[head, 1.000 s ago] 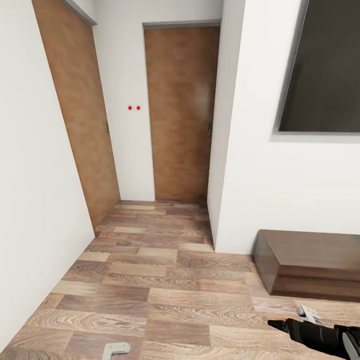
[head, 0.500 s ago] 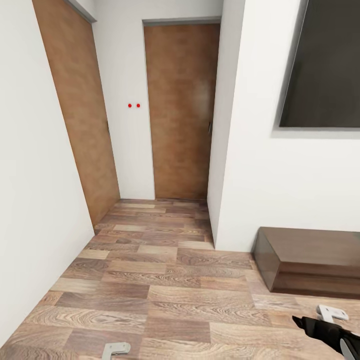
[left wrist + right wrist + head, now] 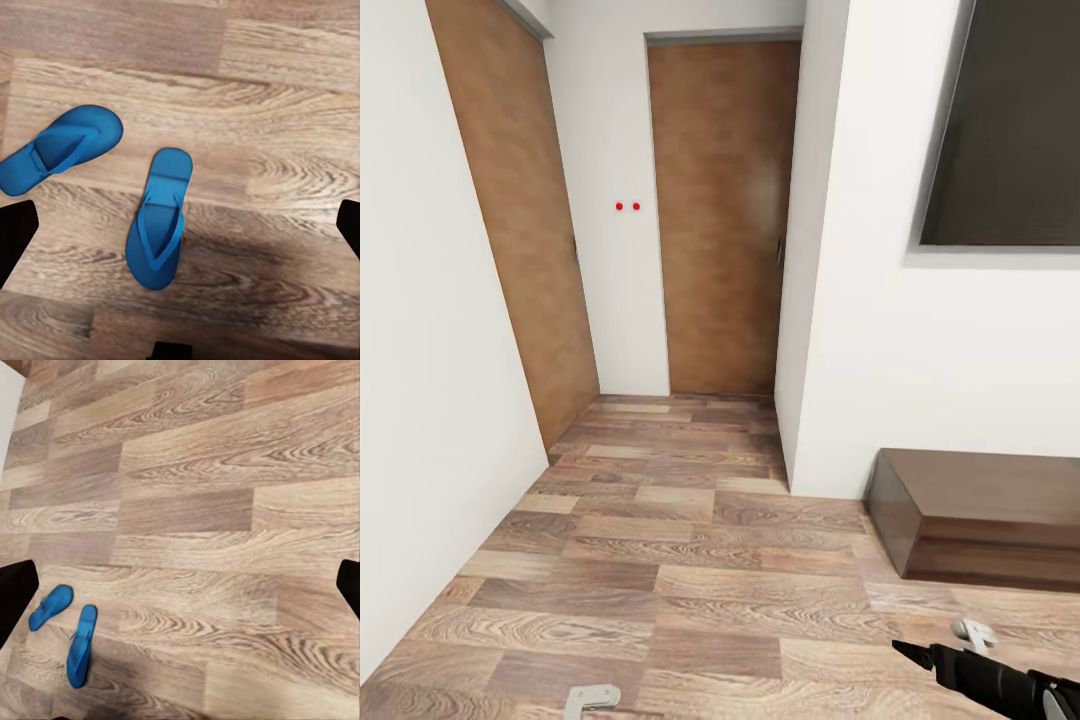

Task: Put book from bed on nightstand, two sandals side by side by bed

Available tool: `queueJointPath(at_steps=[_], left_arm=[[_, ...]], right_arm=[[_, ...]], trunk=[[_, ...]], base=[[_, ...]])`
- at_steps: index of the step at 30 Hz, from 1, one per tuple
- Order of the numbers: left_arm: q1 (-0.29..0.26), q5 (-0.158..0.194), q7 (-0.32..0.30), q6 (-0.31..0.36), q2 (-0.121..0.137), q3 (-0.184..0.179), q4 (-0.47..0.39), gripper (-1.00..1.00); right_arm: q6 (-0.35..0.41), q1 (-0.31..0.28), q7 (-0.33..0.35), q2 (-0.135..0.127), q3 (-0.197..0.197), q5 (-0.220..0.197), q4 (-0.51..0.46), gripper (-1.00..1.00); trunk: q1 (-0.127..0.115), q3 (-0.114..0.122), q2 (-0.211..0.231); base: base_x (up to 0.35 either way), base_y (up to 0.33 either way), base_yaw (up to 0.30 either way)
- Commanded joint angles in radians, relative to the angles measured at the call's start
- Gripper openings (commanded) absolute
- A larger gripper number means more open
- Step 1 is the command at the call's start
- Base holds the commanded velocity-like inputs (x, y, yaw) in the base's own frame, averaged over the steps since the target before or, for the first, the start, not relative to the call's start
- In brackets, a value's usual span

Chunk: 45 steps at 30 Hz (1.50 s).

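Sandals (blue, flat-soled) lie on wood-grain planks.

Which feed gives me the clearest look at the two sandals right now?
The left wrist view: both sandals lie large on the wood floor, apart and angled differently, one cut off by the frame edge. The right wrist view shows the pair small and far off. The head view looks at doors and hallway floor.

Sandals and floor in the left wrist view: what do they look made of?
The two sandals look like matte bright blue foam or rubber, with thin flat soles and a soft Y-strap. The floor looks like wood plank or laminate, with printed-looking grain and plank seams.
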Motion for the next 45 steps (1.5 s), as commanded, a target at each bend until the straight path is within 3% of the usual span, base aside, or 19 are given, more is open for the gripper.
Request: queueJointPath(at_steps=[1,3,10,45], left_arm=[[0.0,0.005,0.004,0.006,0.0,0.0,-0.002,1.0],[0.0,0.004,0.004,0.006,0.0,0.0,-0.002,1.0],[0.0,0.004,0.004,0.006,0.0,0.001,-0.002,1.0],[0.0,0.004,0.003,0.004,0.001,0.003,-0.002,1.0]], right_arm=[[0.018,-0.001,0.02,0.0,-0.001,-0.006,0.0,1.0],[0.054,-0.001,0.102,0.0,-0.001,-0.009,-0.001,1.0],[0.075,-0.001,0.152,-0.002,-0.003,-0.009,-0.002,1.0],[0.095,-0.001,0.151,-0.002,-0.007,-0.009,-0.003,1.0]], trunk=[[0.004,-0.004,-0.008],[0.011,-0.011,-0.022],[0.038,-0.032,-0.071],[0.172,-0.142,-0.316]], base=[[0.0,0.0,0.0],[0.0,0.0,0.0],[0.0,0.0,0.0],[0.0,0.0,0.0]])
